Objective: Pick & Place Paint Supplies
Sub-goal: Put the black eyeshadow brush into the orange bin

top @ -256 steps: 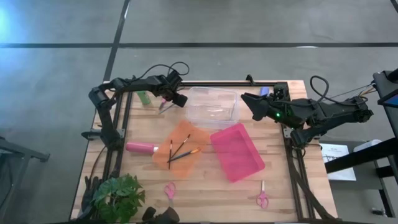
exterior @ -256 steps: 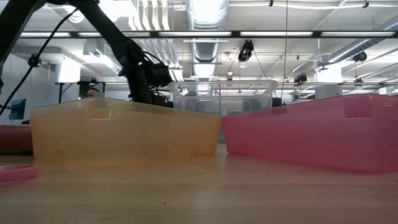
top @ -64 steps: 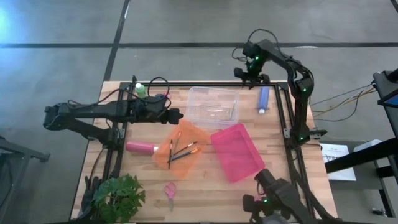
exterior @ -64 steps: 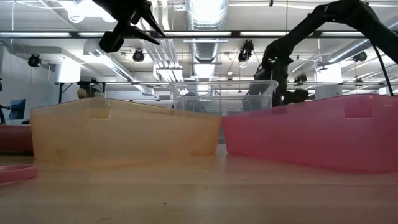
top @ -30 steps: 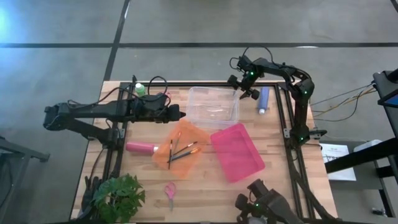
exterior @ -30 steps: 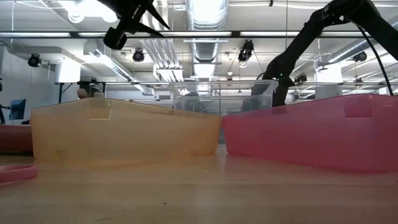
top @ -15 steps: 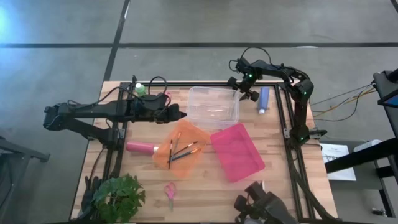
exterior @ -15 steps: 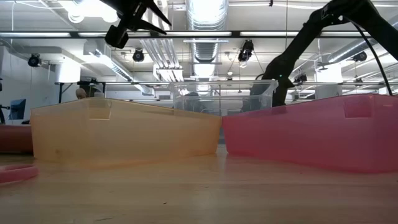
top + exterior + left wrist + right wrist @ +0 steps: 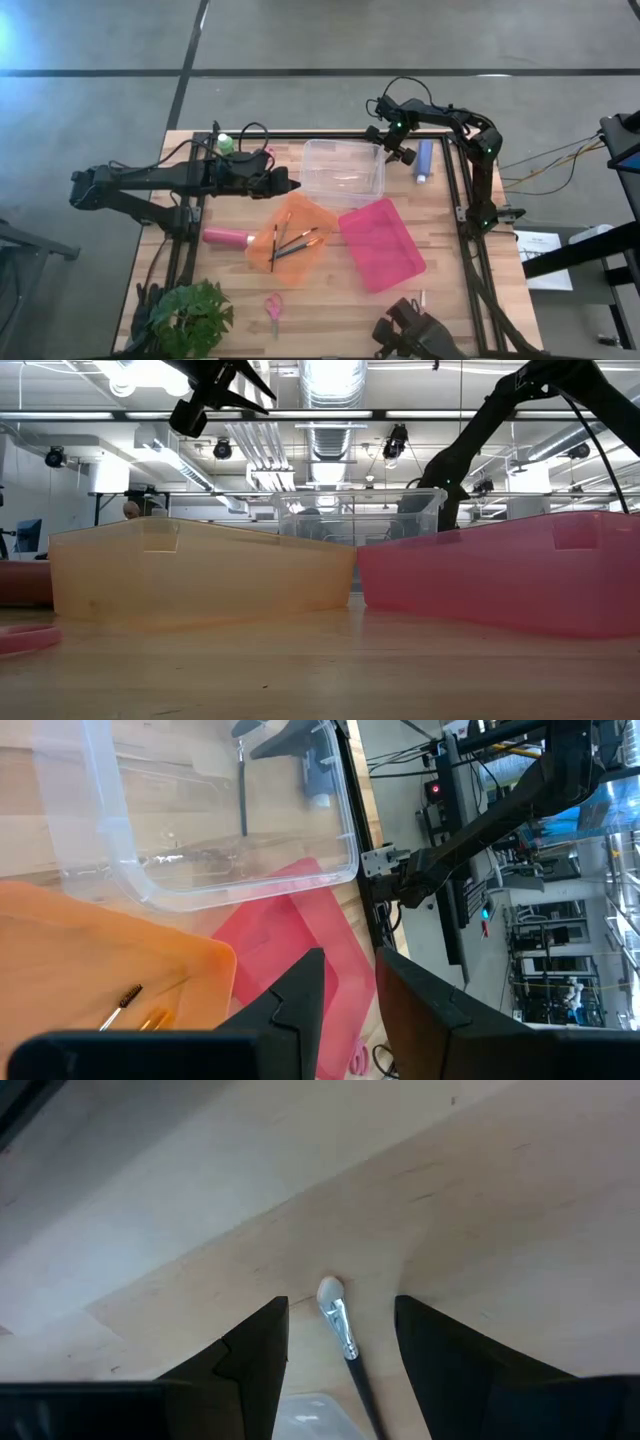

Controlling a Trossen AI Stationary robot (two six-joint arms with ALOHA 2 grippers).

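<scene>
A thin paintbrush (image 9: 347, 1342) with a white tip and dark handle lies on the table between the clear bin (image 9: 343, 147) and the blue bottle (image 9: 424, 160). My right gripper (image 9: 397, 155) points steeply down over the brush's bristle end, open, one finger on either side without touching it (image 9: 341, 1301). My left gripper (image 9: 289, 185) hangs above the table between the clear bin and the orange tray (image 9: 300, 203), open and empty (image 9: 350, 960). Four brushes (image 9: 290, 240) lie in the orange tray. The green bottle (image 9: 228, 145) stands far left; the pink bottle (image 9: 228, 237) lies beside the orange tray.
A pink tray (image 9: 402, 270) lies right of the orange one. Pink scissors (image 9: 273, 305) and a potted plant (image 9: 190, 315) are near the front edge. Black frame rails (image 9: 462, 200) run along the table's sides. The brush shows through the clear bin's wall (image 9: 242, 790).
My right gripper has sunk a long way to the table beside the clear bin's right wall and turned a lot, staying open.
</scene>
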